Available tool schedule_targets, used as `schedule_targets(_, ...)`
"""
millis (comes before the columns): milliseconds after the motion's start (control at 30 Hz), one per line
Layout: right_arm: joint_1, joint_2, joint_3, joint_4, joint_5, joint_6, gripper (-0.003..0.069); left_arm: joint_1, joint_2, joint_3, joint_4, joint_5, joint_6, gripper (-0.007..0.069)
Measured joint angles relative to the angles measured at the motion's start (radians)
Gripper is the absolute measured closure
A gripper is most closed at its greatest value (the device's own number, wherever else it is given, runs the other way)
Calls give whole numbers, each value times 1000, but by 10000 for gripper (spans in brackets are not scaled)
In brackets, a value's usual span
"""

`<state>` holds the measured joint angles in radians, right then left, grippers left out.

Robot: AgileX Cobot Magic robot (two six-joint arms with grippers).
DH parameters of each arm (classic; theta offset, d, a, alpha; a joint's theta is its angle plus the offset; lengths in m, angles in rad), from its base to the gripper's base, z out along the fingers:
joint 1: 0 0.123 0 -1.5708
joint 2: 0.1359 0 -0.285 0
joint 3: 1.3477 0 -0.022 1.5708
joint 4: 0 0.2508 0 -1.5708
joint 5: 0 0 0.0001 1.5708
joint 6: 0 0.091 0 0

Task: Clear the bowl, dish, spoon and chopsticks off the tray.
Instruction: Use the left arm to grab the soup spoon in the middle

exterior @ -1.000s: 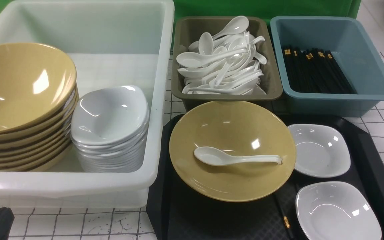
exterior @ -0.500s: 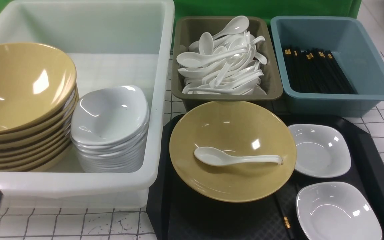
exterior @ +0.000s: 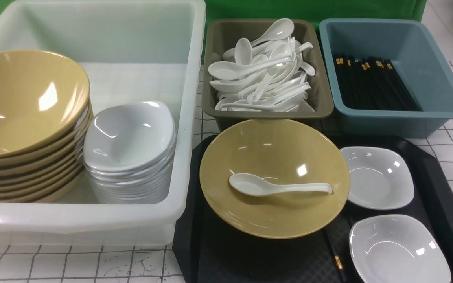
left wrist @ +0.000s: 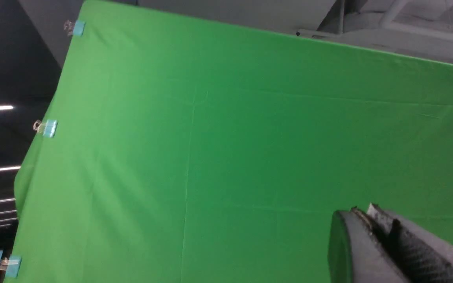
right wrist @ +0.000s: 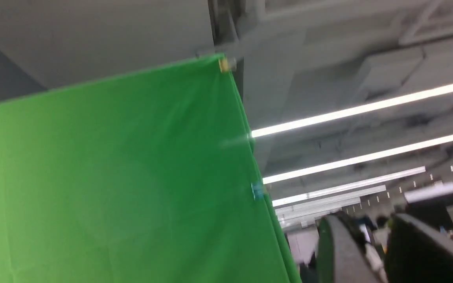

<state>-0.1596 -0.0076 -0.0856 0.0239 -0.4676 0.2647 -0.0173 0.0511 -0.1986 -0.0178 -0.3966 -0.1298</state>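
The yellow bowl point(exterior: 273, 153) sits on the black tray point(exterior: 442, 196) with the white spoon point(exterior: 250, 184) lying inside it. Two white dishes point(exterior: 378, 177) point(exterior: 397, 247) sit to its right on the tray. The black chopsticks point(exterior: 337, 261) lie between the bowl and the near dish, mostly hidden under the bowl. Neither gripper shows in the front view. My left gripper point(left wrist: 362, 210) is shut and empty, facing the green backdrop. My right gripper point(right wrist: 368, 224) is open and empty, pointing up past the backdrop's edge.
A white tub point(exterior: 189, 118) on the left holds a stack of yellow bowls point(exterior: 22, 102) and a stack of white dishes point(exterior: 128, 137). Behind the tray, an olive tub point(exterior: 323, 98) holds spoons and a blue tub point(exterior: 439, 78) holds chopsticks.
The dark left gripper at the front view's lower left corner has moved out of that view. Nothing on the tray has moved.
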Motion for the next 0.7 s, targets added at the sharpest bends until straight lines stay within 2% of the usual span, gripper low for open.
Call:
schedule_targets(33,0,5,-31,-2,52,-5,498,0,23,-56,0,40,-3,636)
schedule_targets(167,0,93,-248,-13,430,-36,610,0,229,-285,-5,187,-58,636)
schedule_targets(267,4,181,-361,-14,634,-63,623,-4,398,-420,24,310,-83,636)
schedule_targets(333,20,232,-420,-14,760,-124,623,-27,501,-498,48,445,-86,636)
schedule_targets(467,80,327,-513,20,1013,-272,623,-138,665,-637,59,695,-64,636)
schedule_targets(533,140,402,-550,87,1200,-414,623,-285,791,-730,25,874,28,636)
schedule_targets(567,143,407,-550,92,1210,-414,623,-296,799,-740,18,895,36,636)
schedule_targets(700,198,471,-544,163,1322,-550,623,-485,947,-795,-54,1003,202,636)
